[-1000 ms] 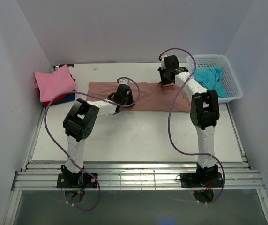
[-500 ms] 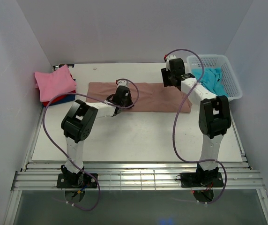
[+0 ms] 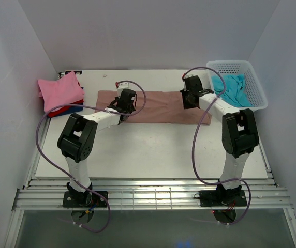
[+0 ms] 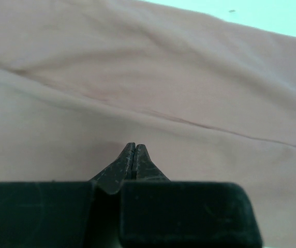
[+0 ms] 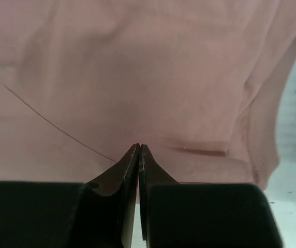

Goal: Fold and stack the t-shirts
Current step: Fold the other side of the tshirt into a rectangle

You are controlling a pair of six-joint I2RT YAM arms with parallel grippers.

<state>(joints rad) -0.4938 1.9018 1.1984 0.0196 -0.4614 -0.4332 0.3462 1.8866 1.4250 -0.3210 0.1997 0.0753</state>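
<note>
The left gripper (image 4: 134,146) and right gripper (image 5: 139,148) are fully closed and empty over the rose-brown t-shirt (image 3: 161,107), probably to flatten its fold.

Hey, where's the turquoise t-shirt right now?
In the top view, the turquoise t-shirt lies inside the white basket at the far right corner of the table, to the right of the right gripper, which is over the rose-brown shirt.
</note>
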